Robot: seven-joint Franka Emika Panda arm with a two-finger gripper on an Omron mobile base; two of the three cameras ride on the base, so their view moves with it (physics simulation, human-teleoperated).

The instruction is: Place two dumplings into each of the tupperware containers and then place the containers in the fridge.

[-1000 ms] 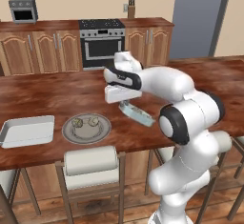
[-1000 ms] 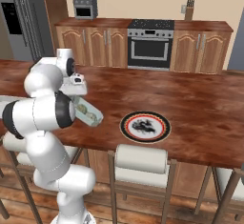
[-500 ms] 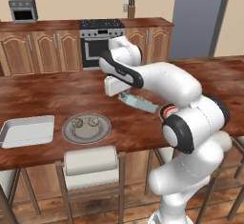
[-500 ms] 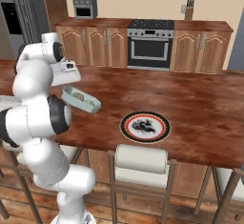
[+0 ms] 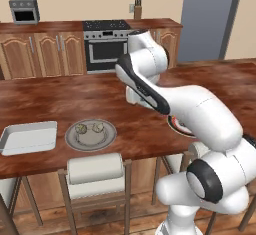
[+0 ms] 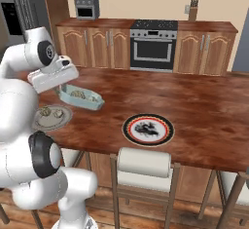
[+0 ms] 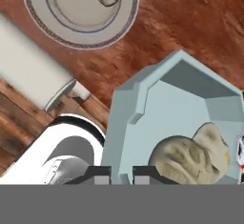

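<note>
Above the counter (image 6: 194, 101), the hand (image 7: 121, 174) grips the blue tub's (image 7: 181, 108) rim.

From my seat, the octagonal tub (image 6: 81, 98) hangs above the counter (image 6: 194, 106) with two dumplings (image 7: 190, 156) in it, just right of the round plate (image 6: 51, 118) carrying two more. The rectangular tray (image 5: 27, 138) lies left of that plate, and the striped-rim plate (image 6: 148, 129) sits to the tub's right.

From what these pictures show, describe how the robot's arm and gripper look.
The arm is glossy white, made of rounded tube-like segments with dark grey to black joint rings. The gripper has a boxy white hand and two small dark fingertips. No cables are visible.
</note>
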